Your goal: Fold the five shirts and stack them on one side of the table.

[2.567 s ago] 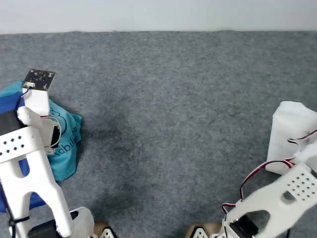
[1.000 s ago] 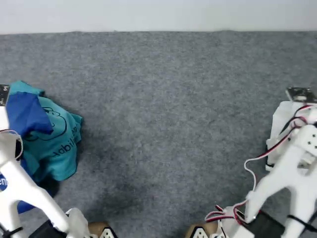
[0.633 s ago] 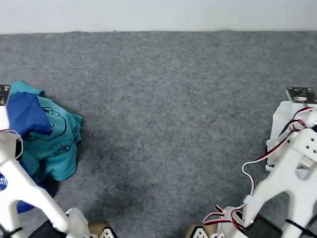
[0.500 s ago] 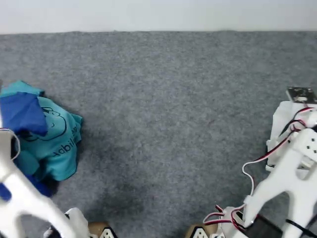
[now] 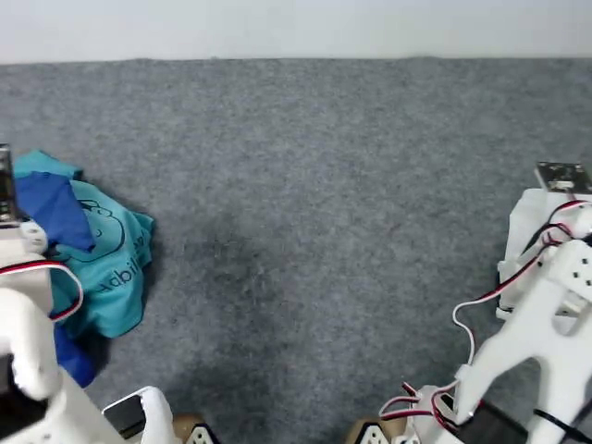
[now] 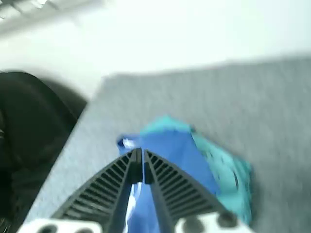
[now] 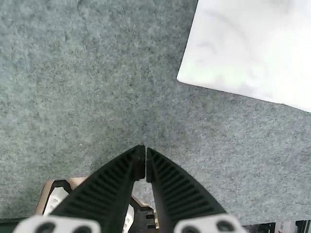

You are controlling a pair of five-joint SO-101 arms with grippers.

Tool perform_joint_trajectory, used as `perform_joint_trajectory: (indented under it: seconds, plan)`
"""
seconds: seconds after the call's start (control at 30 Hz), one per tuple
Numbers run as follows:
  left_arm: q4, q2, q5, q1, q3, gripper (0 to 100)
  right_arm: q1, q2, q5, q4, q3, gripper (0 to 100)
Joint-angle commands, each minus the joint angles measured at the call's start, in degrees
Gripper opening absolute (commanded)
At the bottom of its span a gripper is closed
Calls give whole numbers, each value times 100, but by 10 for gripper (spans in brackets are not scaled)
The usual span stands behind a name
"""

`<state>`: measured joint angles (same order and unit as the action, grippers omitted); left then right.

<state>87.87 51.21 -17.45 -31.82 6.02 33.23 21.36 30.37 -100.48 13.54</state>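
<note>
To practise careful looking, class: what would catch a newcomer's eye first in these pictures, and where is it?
A crumpled heap of a teal shirt and a blue shirt lies at the left edge of the grey table, with the left pincer shut close by it. At the right edge sits a folded white shirt, the right pincer shut over bare table beside it.

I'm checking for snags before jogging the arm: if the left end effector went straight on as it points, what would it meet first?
Most likely the blue shirt, lying straight ahead of the left end effector atop the teal shirt; the gap between them is unclear.
</note>
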Motion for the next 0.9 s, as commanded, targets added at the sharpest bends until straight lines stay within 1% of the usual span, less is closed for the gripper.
perform_joint_trajectory:
  seconds: [0.0, 0.07, 0.17, 0.3, 0.43, 0.63, 0.77, 0.87]
  plan:
    - [431, -264, -668, 0, 497, 47, -13, 215, -62, -233, -18, 9]
    - [422, -352, -782, -308, 787, 88, -13, 215, -62, -233, -18, 9]
    - [-18, -492, -809, -826, 1253, 145, -22, 207, -62, -224, 44, 9]
    - [-563, -818, -941, -1275, 1815, 164, -22, 207, -44, -215, 360, 9]
    - [-809, -1169, -985, -1336, 2044, 164, -22, 215, -53, -215, 598, 9]
    - [-1319, -1600, -976, -1336, 2123, 163, -40, 215, -44, -189, 598, 9]
    - [-1521, -1837, -967, -1336, 2132, 163, -48, 215, -35, -189, 598, 9]
    - [-1626, -2066, -809, -1336, 2132, 159, -48, 215, -35, -189, 598, 9]
